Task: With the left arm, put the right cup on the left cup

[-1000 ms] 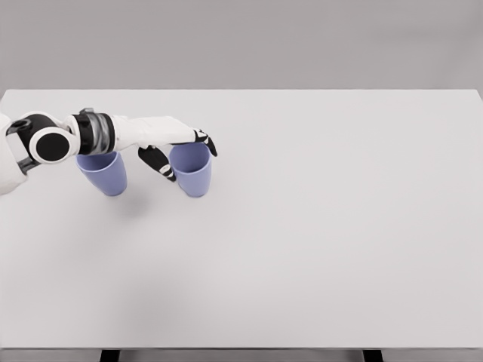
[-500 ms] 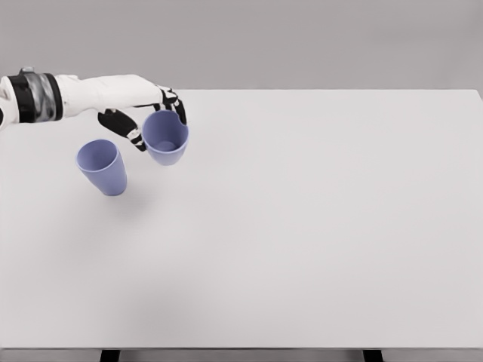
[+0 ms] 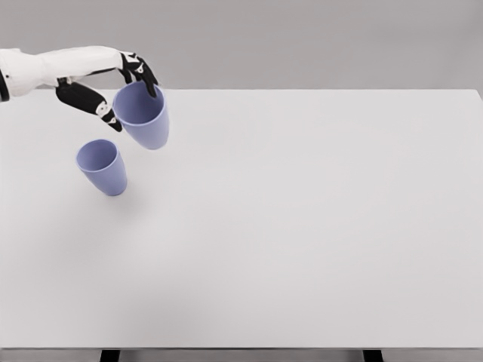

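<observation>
The right cup [image 3: 143, 117] is hanging in the air near the tabletop's [image 3: 302, 226] far left corner, pinched at its rim by the left hand [image 3: 113, 83], with thumb on one side and fingers on the other. It is riding upright with its mouth open to the camera, above and just to the right of the left cup [image 3: 102, 167], which is standing alone on the tabletop close to the left edge. This looks like the carry step: the cup is lifted but not yet over its target. The next move is calling for a short shift leftward until the two rims line up, then a straight lowering so the base slides inside. The left arm is running off the picture's edge, and no right arm is showing anywhere.
</observation>
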